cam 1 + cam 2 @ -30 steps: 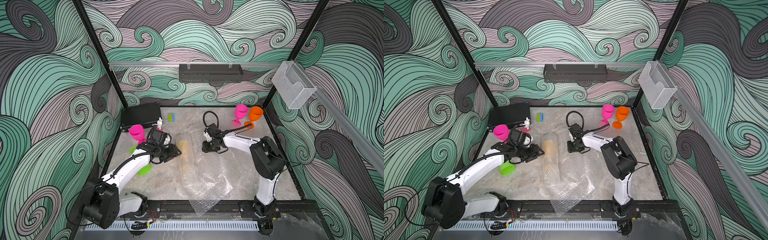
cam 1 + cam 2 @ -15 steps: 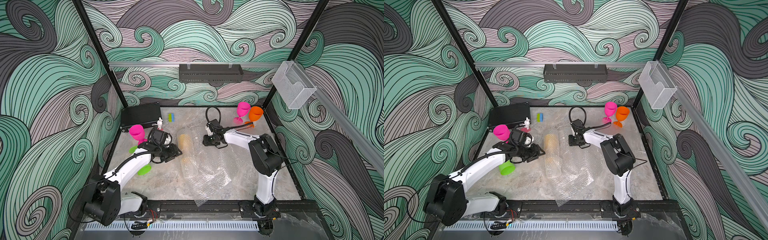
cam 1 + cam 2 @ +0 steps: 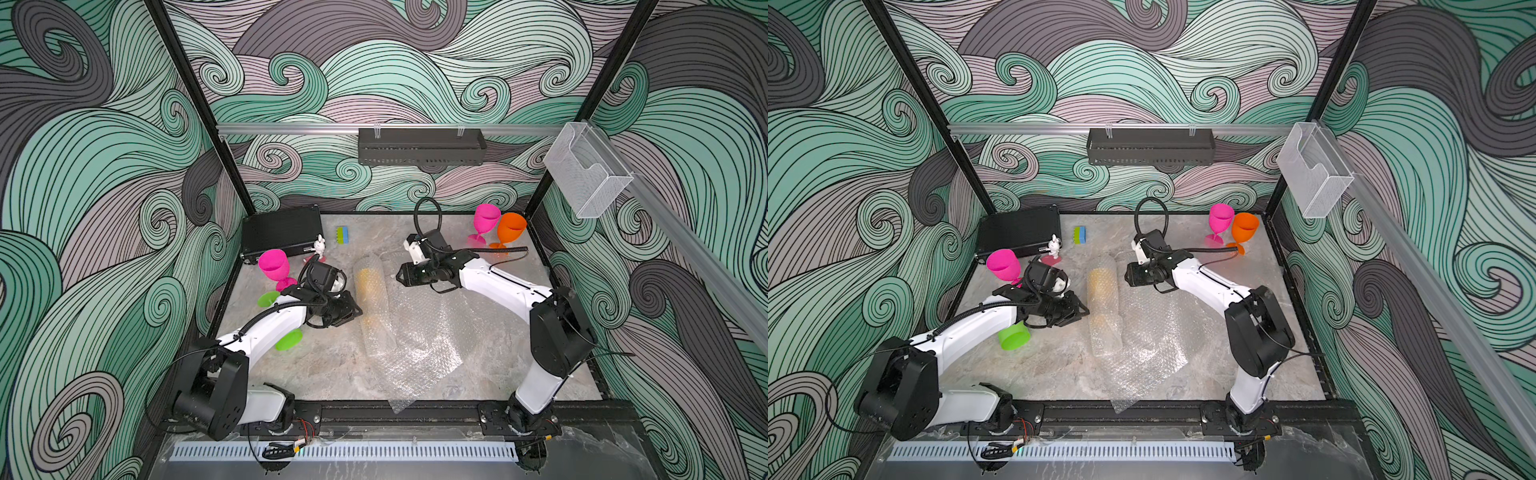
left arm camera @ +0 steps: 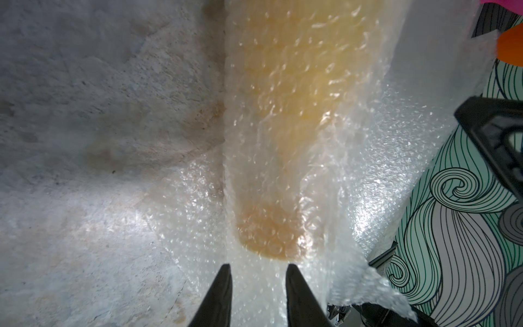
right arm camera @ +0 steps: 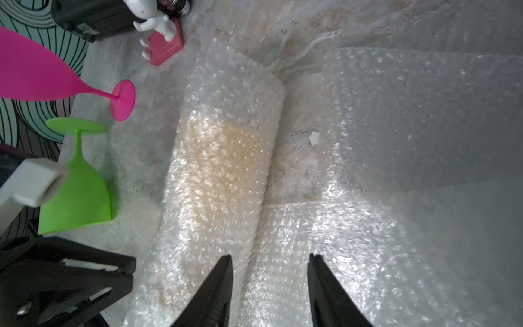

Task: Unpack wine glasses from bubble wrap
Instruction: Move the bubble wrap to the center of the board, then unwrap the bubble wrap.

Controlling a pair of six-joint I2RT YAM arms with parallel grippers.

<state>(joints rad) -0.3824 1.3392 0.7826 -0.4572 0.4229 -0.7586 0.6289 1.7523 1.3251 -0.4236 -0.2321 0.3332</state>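
– Bubble wrap roll (image 3: 370, 299), yellow goblet (image 3: 367, 279) inside: in both top views?
– Right gripper (image 3: 398, 276) has shifted toward the roll's cup end; left gripper (image 3: 358, 309) is against its side.
– Left wrist?
– Fingers (image 4: 220, 294) have narrowed astride the roll's foot end; whether they pinch it, I cannot tell.
– Right wrist?
– Half open, empty, over loose sheet (image 5: 396, 226) beside the roll. Unrolling looks imminent.

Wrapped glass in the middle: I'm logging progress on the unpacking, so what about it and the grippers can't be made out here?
wrapped glass: all views, bubble wrap blurs it; exact colour and stem unclear.
lime green glass: top views, left arm hides its stem.
left gripper: left wrist view, unclear whether it pinches the wrap.
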